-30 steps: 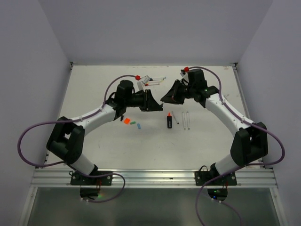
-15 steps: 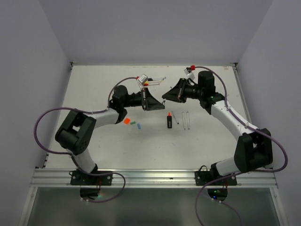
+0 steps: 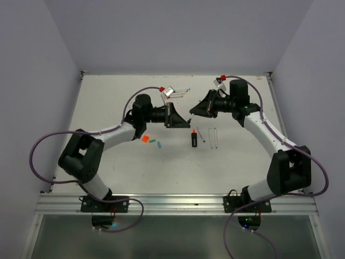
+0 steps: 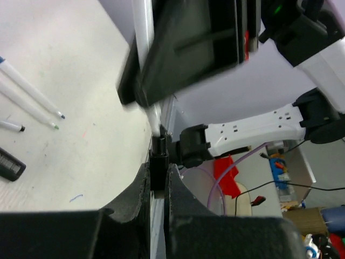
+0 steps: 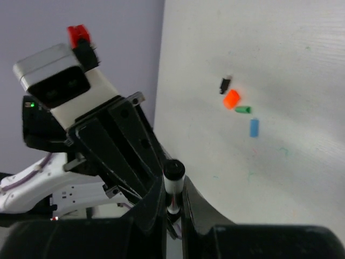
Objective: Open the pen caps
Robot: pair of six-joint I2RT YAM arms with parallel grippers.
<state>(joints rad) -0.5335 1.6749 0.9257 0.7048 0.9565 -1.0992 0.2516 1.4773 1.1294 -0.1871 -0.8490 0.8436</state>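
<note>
The metal rail [image 3: 178, 202] runs along the near edge of the table [image 3: 178, 172]. From it a wide bare stretch of tabletop lies open as far as the loose parts. Walls close in on the left, the right and the back. My arms bow outward, each elbow close to a side edge.

Above the middle of the table my claws meet tip to tip, off the surface. My right claw [image 5: 172, 198] is pressed onto the white barrel of one pen [image 4: 152, 110]. The pen's black end piece [image 5: 173, 169] sticks out past those fingers, and my left claw [image 4: 158, 174] pinches that piece. The pen runs straight between the two.

On the table nearer to me, under my left forearm, lie four loose caps: a black cap [image 5: 225, 83], an orange cap [image 5: 231, 99], a green cap [image 5: 242, 109] and a blue cap [image 5: 254, 127]. To their right lie one black highlighter [image 3: 193, 140] and three thin bare-tipped pens [image 3: 211, 136]. Beyond my claws, toward the back wall, lie more far pens [image 3: 182, 91]. My left wrist camera hides part of them, so I cannot count them.
</note>
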